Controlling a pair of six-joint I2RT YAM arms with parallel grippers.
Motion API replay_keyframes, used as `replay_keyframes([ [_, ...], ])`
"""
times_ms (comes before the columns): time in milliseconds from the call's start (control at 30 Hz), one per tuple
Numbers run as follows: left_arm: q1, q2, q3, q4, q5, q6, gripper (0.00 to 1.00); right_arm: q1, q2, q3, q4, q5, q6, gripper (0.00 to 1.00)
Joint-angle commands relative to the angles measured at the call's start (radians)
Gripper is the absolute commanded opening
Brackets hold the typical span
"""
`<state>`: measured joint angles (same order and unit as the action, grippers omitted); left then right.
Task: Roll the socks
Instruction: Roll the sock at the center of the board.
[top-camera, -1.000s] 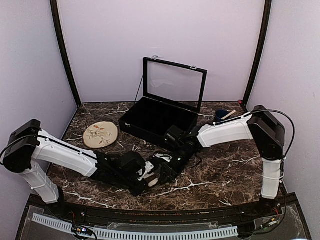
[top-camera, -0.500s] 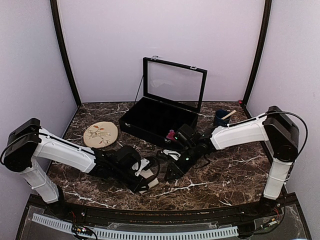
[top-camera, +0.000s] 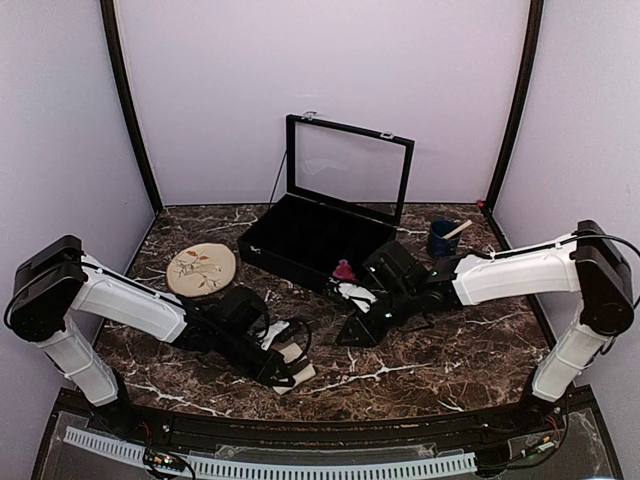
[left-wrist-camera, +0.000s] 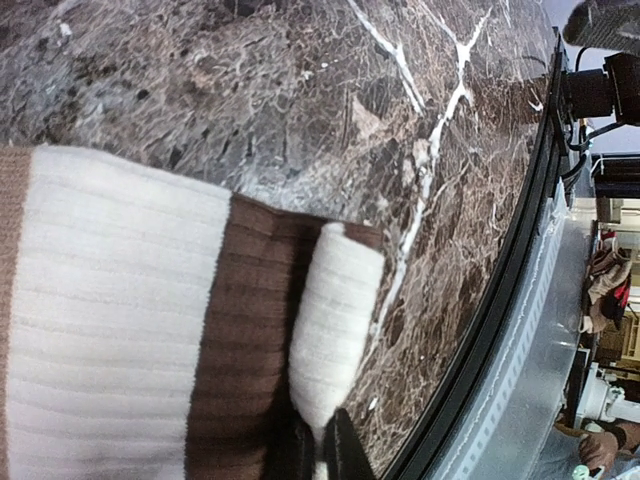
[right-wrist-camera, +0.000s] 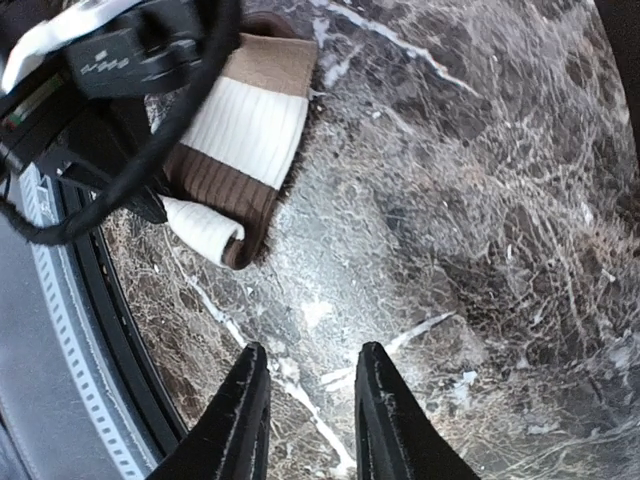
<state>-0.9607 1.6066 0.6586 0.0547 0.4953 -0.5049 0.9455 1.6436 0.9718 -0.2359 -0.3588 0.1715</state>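
Cream brown-banded sock (left-wrist-camera: 120, 320), end curled; pink sock (top-camera: 344, 270) apart.

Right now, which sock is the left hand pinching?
The cream sock with brown bands, its folded end caught in the shut left hand; the pink sock sits apart in the black case.

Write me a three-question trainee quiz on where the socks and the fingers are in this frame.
1. True or false: the right fingers hold nothing.
2. The pink sock lies: A on the plate, B in the black case, C in the blue cup.
3. Fill in: the left fingers pinch the ___ sock.
Key: 1 true. 2 B. 3 cream, meaning the cream sock.
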Motion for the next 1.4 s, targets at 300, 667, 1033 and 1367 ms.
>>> replay_keyframes([
  [300,0.11,0.061,-0.053,0.092,0.323,-0.064,0.0,0.293,0.041,0.016,0.075,0.342,-0.173,0.23],
  [667,0.191,0.136,-0.053,0.095,0.491,-0.016,0.0,0.427,0.176,0.092,0.108,0.548,-0.302,0.26],
  [1033,0.204,0.187,0.023,-0.031,0.539,0.078,0.0,0.457,0.221,0.138,0.112,0.629,-0.363,0.32],
  [1367,0.21,0.212,0.06,-0.08,0.558,0.106,0.0,0.457,0.266,0.174,0.068,0.553,-0.403,0.35],
])
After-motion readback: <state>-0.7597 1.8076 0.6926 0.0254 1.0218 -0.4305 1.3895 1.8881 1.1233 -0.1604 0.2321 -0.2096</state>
